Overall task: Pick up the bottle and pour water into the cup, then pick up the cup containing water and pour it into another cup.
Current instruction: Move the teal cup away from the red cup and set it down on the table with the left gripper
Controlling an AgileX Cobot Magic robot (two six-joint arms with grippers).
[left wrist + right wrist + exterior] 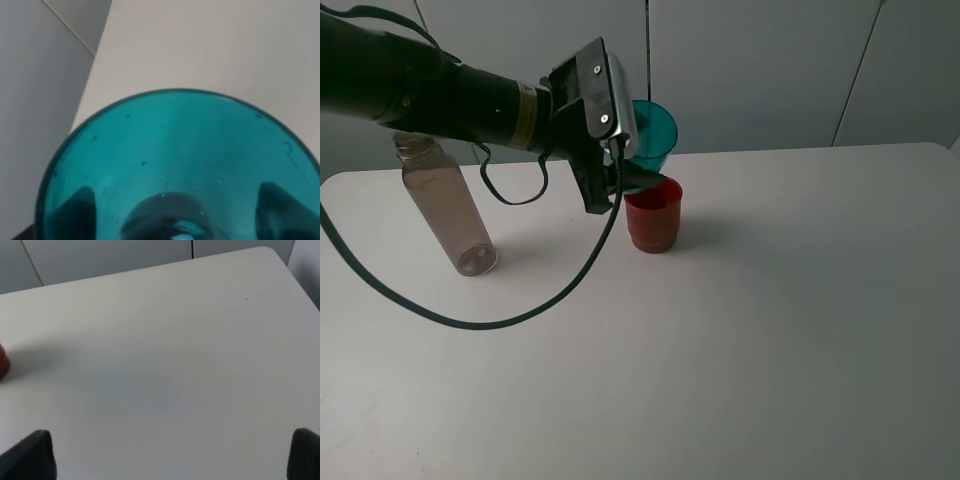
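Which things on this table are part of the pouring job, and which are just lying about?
Part of the job:
- teal cup, held tilted by the left gripper
- red cup, below it
- grey bottle, standing apart on the table

Lying about:
- nothing loose; only the arm's black cable

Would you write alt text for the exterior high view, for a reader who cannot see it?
The left gripper holds the teal cup tilted above the red cup, which stands on a white table. A smoky-grey bottle stands further left, behind the black arm and its looping cable.
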